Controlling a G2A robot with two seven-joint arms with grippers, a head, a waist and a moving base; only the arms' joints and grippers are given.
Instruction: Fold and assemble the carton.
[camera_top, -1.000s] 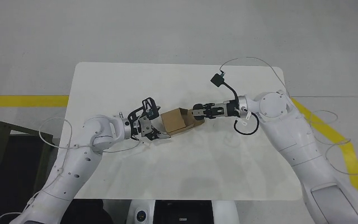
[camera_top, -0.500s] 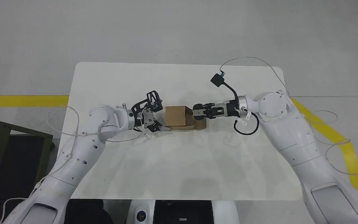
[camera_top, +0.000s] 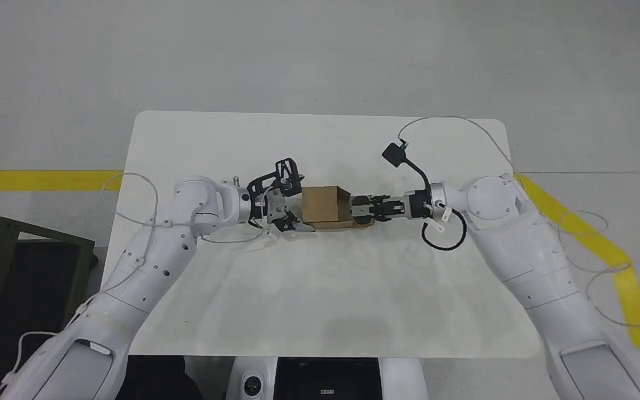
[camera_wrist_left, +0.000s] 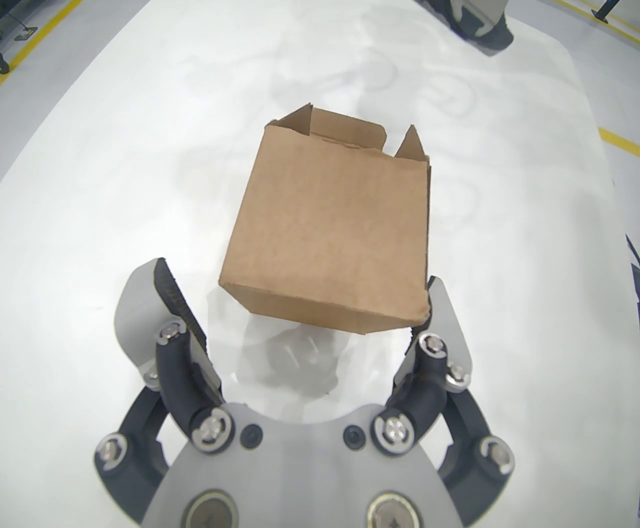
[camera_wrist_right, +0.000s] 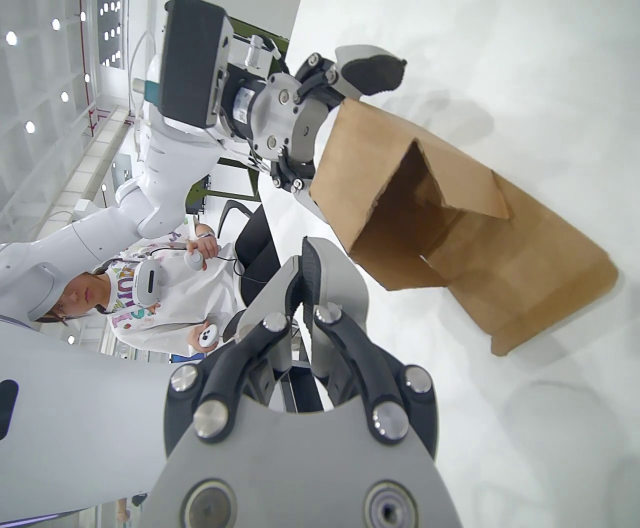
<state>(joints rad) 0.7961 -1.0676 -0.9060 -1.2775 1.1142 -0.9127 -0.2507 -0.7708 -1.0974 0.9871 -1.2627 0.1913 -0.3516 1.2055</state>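
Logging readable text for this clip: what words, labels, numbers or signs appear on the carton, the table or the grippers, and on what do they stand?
None can be read.
The carton is plain brown cardboard on every visible face, inside and out, with no label or number.
The white table bears no print or sign.
The left gripper and the right gripper show bare metal, black pads and screws, with only a small label on the left one, too small to read.

I see the brown corrugated cardboard carton (camera_top: 325, 207) opened into a box shape, lying on its side near the middle of the white tabletop (camera_top: 300, 300), open end toward the right edge, one flap spread flat.
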